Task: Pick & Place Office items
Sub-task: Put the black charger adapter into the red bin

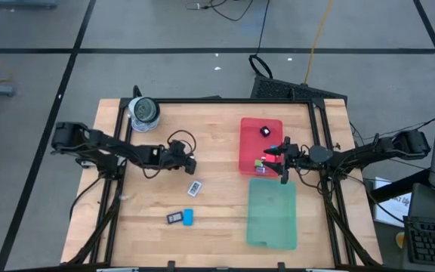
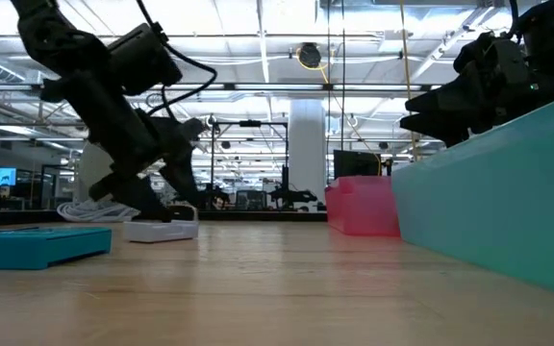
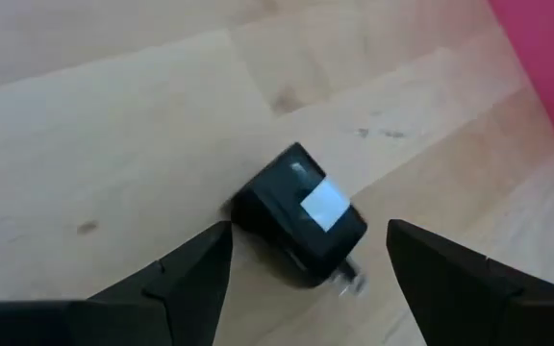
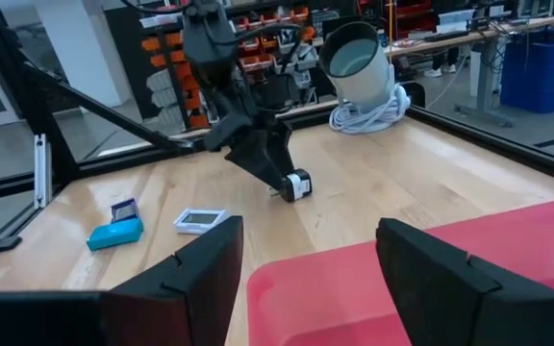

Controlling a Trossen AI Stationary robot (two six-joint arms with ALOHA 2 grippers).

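A small black block with a white label (image 3: 296, 207) lies on the wooden table (image 1: 217, 234), left of the red tray (image 1: 257, 128). My left gripper (image 3: 308, 229) slants down over it, open, one finger on each side and clear of it; the right wrist view shows that gripper (image 4: 282, 175) low at the block (image 4: 299, 185). A white labelled tag (image 1: 195, 187), a blue bar (image 1: 189, 217) and a dark block (image 1: 174, 217) lie flat nearer the front edge. My right gripper (image 1: 282, 161) hovers open over the red tray's near right part, with nothing between its fingers (image 4: 210, 264).
A green tray (image 1: 272, 215) lies in front of the red tray, which holds a black piece (image 1: 265, 131) and small red and green pieces (image 1: 263, 162). A grey roll (image 1: 143, 112) with a white cable stands at the far left corner. Black frame rails edge the table.
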